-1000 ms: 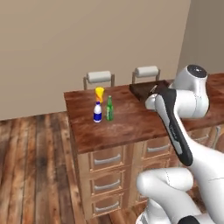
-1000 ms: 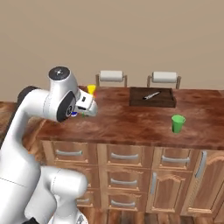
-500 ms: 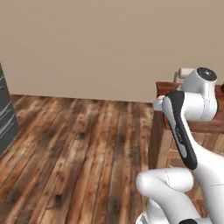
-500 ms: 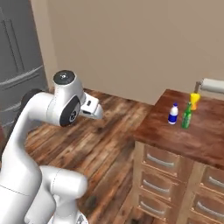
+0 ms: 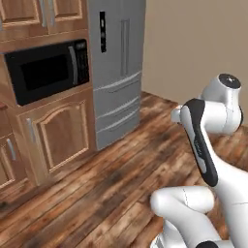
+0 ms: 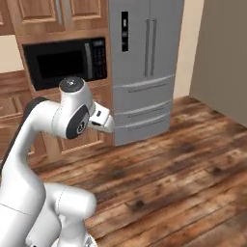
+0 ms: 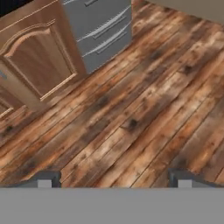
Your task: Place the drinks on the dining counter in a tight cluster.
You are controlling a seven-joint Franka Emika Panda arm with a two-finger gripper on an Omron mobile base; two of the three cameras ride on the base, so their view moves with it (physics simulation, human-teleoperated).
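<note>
Since the base has swung away from the dining counter and its drinks, both now out of frame, the gripper (image 7: 113, 177) faces the steel refrigerator (image 5: 118, 68) and plank floor (image 7: 144, 109), jaws spread, empty.

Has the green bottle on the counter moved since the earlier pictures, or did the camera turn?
Cannot tell. The base has turned: both base views now face the grey refrigerator and the microwave instead.

Grey fridge (image 5: 118, 68) beside built-in microwave (image 5: 48, 70), wood-plank floor (image 5: 111, 189).
</note>
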